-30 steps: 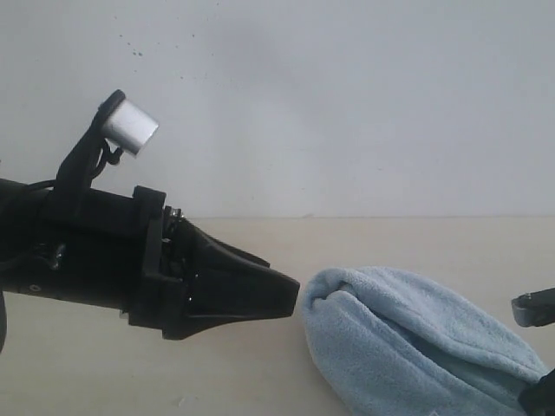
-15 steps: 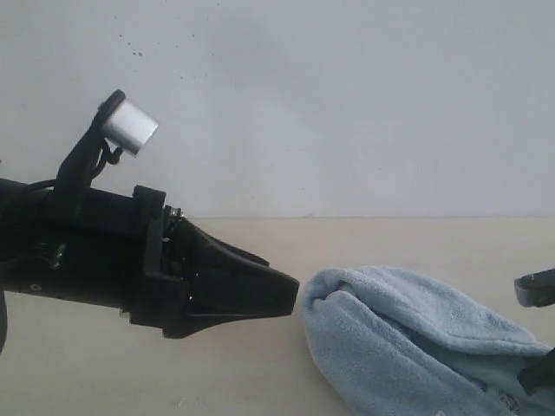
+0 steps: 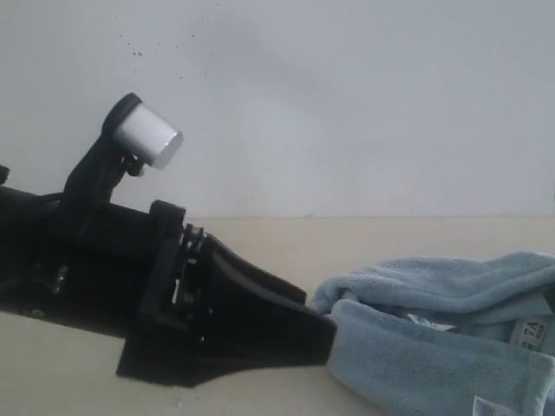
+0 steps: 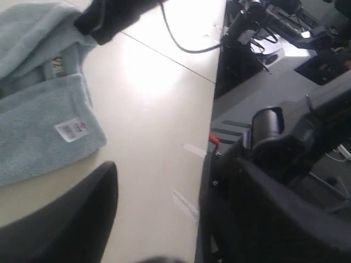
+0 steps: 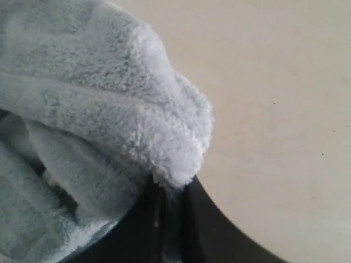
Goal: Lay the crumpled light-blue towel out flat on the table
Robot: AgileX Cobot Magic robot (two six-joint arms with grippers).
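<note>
The light-blue towel [image 3: 434,364] lies on the right of the beige table [image 3: 390,236], a top layer drawn out to the right over a lower fold, with two white labels showing. My left gripper [image 3: 328,336] points at the towel's left end, still well above it. In the left wrist view its fingers [image 4: 71,219] stand wide apart over bare table [image 4: 148,98], the towel [image 4: 38,137] off to one side. My right gripper [image 5: 171,189] is shut on a fluffy fold of towel [image 5: 109,109]; in the exterior view it is out of frame.
A white wall [image 3: 347,104] rises behind the table. In the left wrist view the table's edge [image 4: 211,137] runs past dark stands and cables [image 4: 274,33], and the right arm [image 4: 109,16] crosses above the towel.
The towel's top layer has been pulled out to the right, uncovering its labels. The right gripper has left the exterior view. My left gripper moved forward toward the towel.
</note>
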